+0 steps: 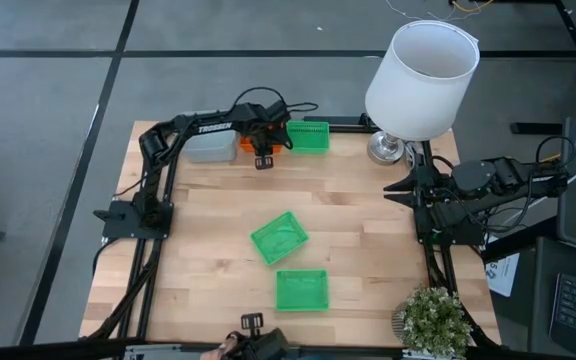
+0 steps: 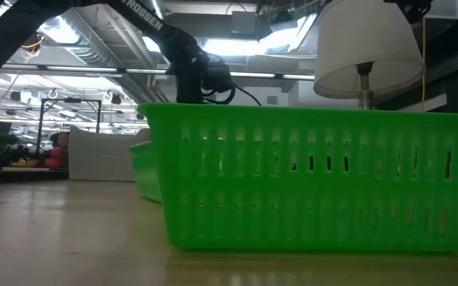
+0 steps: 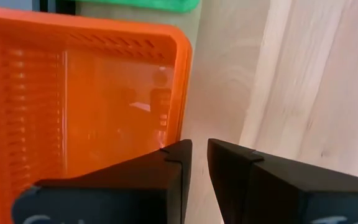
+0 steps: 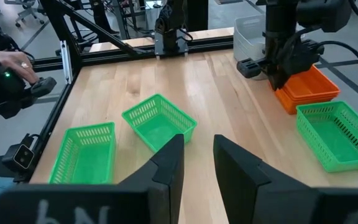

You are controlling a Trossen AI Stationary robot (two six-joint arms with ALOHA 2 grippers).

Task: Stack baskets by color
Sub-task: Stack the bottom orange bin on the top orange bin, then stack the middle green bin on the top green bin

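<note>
An orange basket [image 1: 245, 146] [image 3: 92, 93] stands at the table's far edge, on top of an orange stack [image 4: 309, 90], between a pale grey basket [image 1: 211, 148] and a green basket [image 1: 308, 137]. My left gripper [image 1: 265, 148] [image 3: 199, 155] points down over the orange basket's near rim. It is open by a narrow gap in which only bare wood shows. Whether a finger touches the rim, I cannot tell. Two more green baskets [image 1: 279, 237] [image 1: 301, 290] rest on their bottoms in mid-table and near the front. My right gripper [image 4: 197, 149] waits at the right, slightly open and empty.
A white lamp [image 1: 423, 80] stands at the far right corner and a potted plant [image 1: 435, 320] at the near right corner. A person's hand [image 4: 17, 62] holds a dark device beyond the table's near edge. Bare wood lies between the far baskets and the middle green one.
</note>
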